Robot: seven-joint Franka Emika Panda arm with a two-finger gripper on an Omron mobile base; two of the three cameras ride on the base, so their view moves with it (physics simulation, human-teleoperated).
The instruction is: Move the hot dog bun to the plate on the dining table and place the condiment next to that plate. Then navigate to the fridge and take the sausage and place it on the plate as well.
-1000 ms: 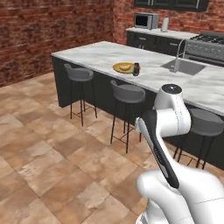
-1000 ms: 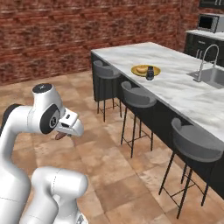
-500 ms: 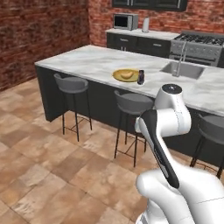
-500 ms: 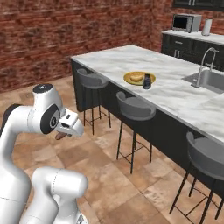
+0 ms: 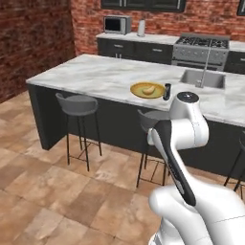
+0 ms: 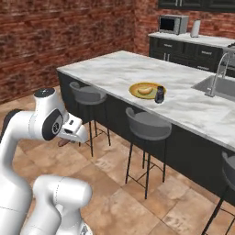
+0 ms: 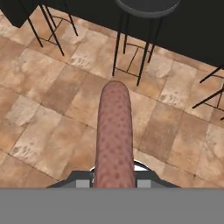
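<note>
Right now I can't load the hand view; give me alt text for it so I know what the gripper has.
A reddish-brown sausage sticks out lengthwise from the shut gripper, clamped at its near end. Beneath it lies brown tiled floor, with the black legs of a grey stool and the dark base of the dining table along the top.

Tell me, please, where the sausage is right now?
The sausage is clamped in the gripper, pointing forward over the tiled floor in the hand view, short of the stools beside the dining table.

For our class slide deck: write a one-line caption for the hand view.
Gripper shut on the sausage, carried above the tiled floor near a stool.
</note>
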